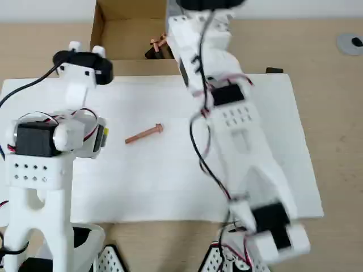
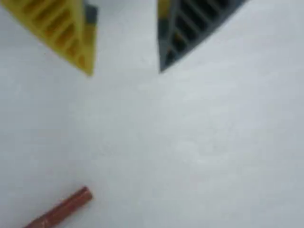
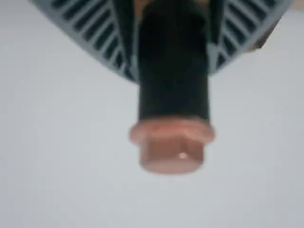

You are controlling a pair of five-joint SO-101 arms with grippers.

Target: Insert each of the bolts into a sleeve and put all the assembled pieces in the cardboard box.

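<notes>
A loose copper bolt [image 1: 143, 134] lies on the white sheet [image 1: 170, 187], left of the middle. My left gripper [image 1: 102, 136] hangs just left of it, pointing down. In the left wrist view this gripper [image 2: 126, 70] is open over bare sheet, with the bolt's tip [image 2: 64, 209] off to one side. The right arm stretches across the sheet to the cardboard box [image 1: 130, 67] at the back. My right gripper [image 3: 173, 71] is shut on a black sleeve [image 3: 173, 85] with a copper bolt head [image 3: 172, 145] sticking out of its end. That assembled piece [image 1: 156, 49] sits over the white sheet.
The white sheet covers part of the wooden table [image 1: 334, 113]. A grey round disc [image 1: 349, 42] lies at the back right, and a small dark object [image 1: 274, 70] at the sheet's far edge. The right arm's cables [image 1: 201, 147] hang over the middle of the sheet.
</notes>
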